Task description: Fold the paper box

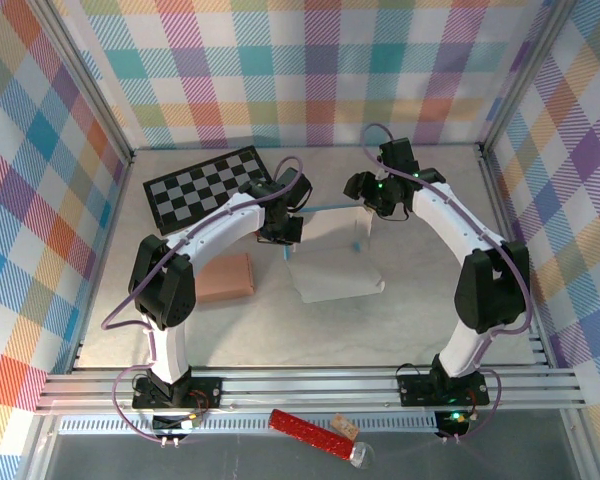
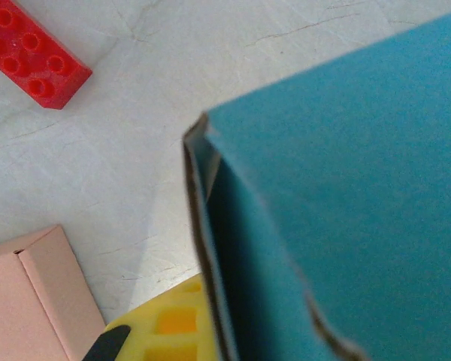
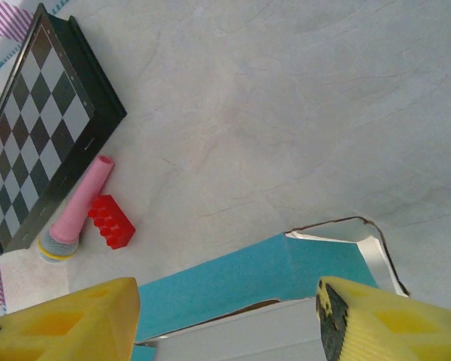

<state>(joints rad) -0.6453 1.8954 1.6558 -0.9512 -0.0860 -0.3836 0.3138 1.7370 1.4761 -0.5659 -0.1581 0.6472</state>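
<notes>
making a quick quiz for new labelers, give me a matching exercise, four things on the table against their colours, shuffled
Things:
1. paper box
2. brick
3. chessboard
4. closed carton

Colours:
a. black and white
b. salmon pink
c. teal
d. red

Pairs: 1-c, 2-d, 3-a, 4-b

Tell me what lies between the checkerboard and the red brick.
A pink tube lies between the checkerboard and the red brick, running along the board's edge with the brick close against its other side. The right wrist view shows this.
</notes>
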